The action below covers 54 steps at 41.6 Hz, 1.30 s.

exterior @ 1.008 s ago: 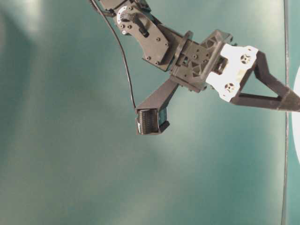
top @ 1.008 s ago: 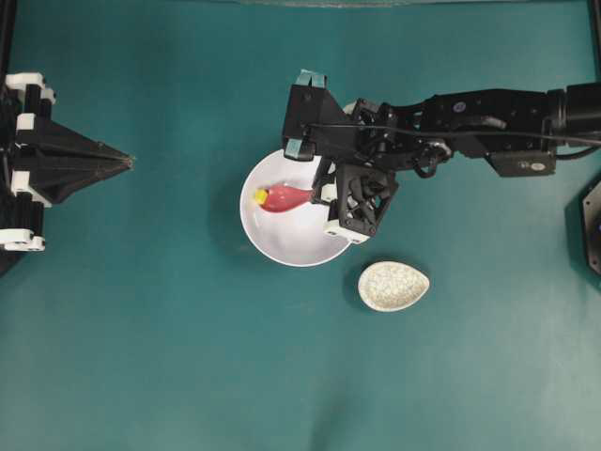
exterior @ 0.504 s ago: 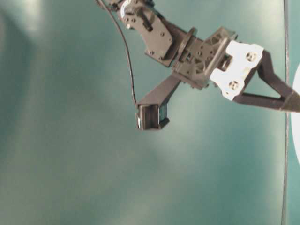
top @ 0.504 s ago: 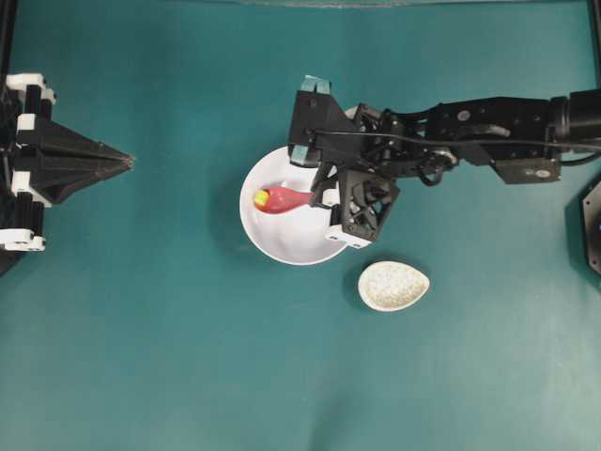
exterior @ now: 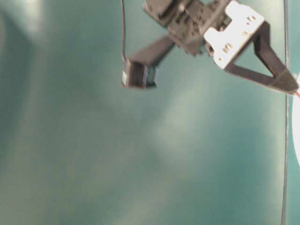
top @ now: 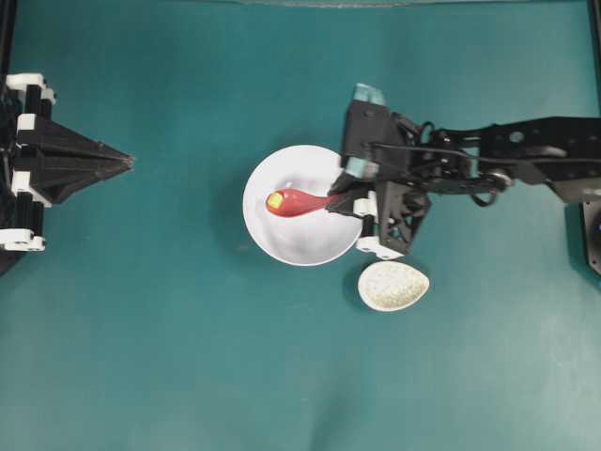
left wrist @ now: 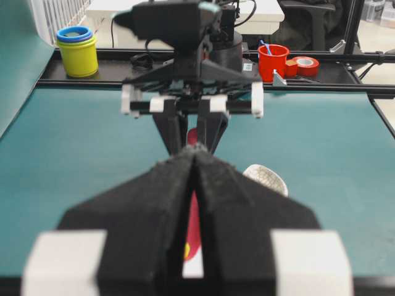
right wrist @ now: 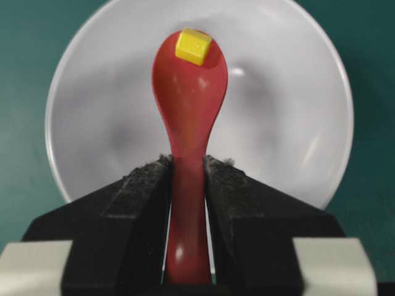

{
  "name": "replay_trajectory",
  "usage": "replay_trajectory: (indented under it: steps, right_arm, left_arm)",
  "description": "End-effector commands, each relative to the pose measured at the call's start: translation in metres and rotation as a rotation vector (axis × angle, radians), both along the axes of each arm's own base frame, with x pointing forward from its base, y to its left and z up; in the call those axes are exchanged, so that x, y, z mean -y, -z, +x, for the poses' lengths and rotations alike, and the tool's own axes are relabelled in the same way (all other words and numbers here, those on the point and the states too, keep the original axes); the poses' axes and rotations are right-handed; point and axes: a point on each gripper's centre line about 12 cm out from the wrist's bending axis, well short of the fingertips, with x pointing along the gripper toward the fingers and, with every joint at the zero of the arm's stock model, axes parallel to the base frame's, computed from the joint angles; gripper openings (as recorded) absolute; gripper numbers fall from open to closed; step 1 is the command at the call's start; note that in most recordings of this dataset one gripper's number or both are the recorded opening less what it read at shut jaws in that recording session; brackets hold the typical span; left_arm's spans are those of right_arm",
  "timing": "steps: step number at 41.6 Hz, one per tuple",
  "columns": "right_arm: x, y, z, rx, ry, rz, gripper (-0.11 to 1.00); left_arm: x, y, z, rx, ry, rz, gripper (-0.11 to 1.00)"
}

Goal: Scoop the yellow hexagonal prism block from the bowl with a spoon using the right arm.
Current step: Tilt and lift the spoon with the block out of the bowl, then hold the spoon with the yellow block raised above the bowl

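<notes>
Scooping step: block looks loaded; judged to be the lift-out stage.
Right gripper: pinching the spoon by its handle, pads on both sides.
Yellow hexagonal prism block: sits in the scoop near its far tip, above the bowl, which stands near the worktop's middle.
Spoon rest: just beside the bowl, toward the near edge.
Left gripper: pressed together, holding nothing, at the left edge.
Next move: raise level; tilting could spill the block.
</notes>
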Motion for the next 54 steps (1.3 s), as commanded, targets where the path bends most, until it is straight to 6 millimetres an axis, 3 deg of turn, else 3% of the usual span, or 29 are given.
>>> replay_trajectory:
  steps: [1, 21, 54]
  right_arm:
    - [-0.003, -0.019, -0.006, 0.100, 0.003, -0.014, 0.23]
    - [-0.003, -0.056, -0.054, 0.323, -0.001, -0.090, 0.23]
    - [-0.003, -0.071, -0.051, 0.362, -0.014, -0.112, 0.23]
  left_arm:
    - [0.000, -0.008, 0.003, 0.020, -0.001, 0.004, 0.00]
    - [0.000, -0.008, 0.003, 0.020, -0.001, 0.004, 0.00]
    - [0.000, -0.006, 0.003, 0.014, -0.001, 0.004, 0.00]
